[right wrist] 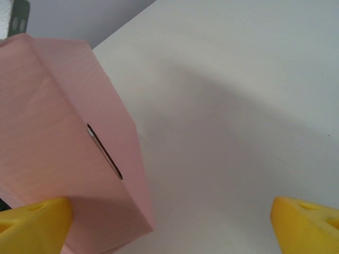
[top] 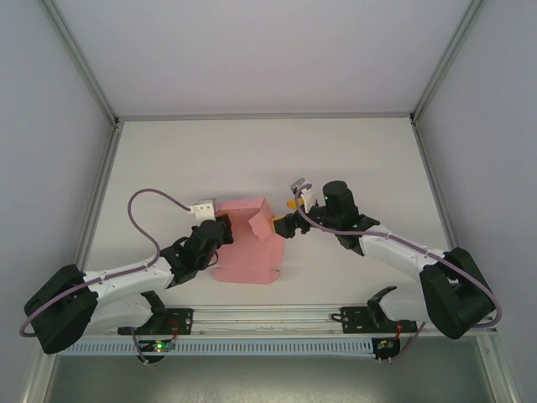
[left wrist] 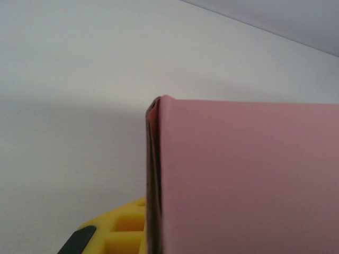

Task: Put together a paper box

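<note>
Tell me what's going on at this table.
Two robot arms are working on a pink paper box in the middle of the table. The left pincer is shut on the box's left side, holding it. The right pincer stands open at the box's raised right side, one finger against the card, gripping nothing. The box is only partly folded.

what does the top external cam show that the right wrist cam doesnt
Top external: the whole paper box, its near part flat on the table with a panel raised, and the left gripper closed on its left side. Right wrist: a narrow slot cut in the raised panel, and the right gripper open wide, one yellow fingertip beside that panel. Both: the pink box and the white table.
</note>
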